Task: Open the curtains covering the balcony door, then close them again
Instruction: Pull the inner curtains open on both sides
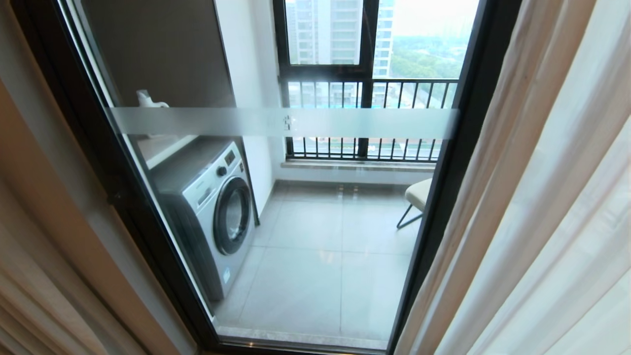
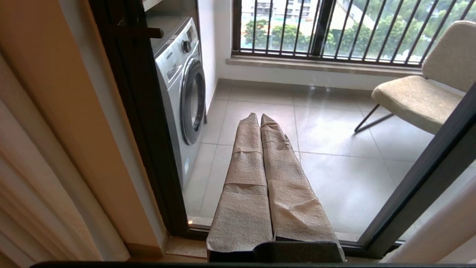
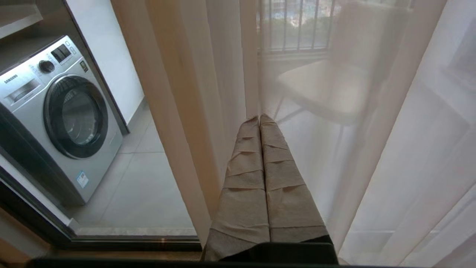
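My left hand (image 2: 259,116) and right hand (image 3: 259,117) each have two long tapering fingers wrapped in creased tan tape (black base behind).

The head camera looks down, close to the balcony door (image 1: 296,123). Both wrist cameras look forward along their arms toward the balcony floor. All three views share the washing machine (image 1: 212,212) and the chair (image 1: 418,195).

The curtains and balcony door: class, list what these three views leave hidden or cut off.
- Curtains: tops and hems cut off by the head view's edges.
- Balcony door: stripe's characters too small to read.
- Chair: mostly behind the door frame in the head view; veiled by sheers in the right wrist view.
- Both grippers: outside the head view.
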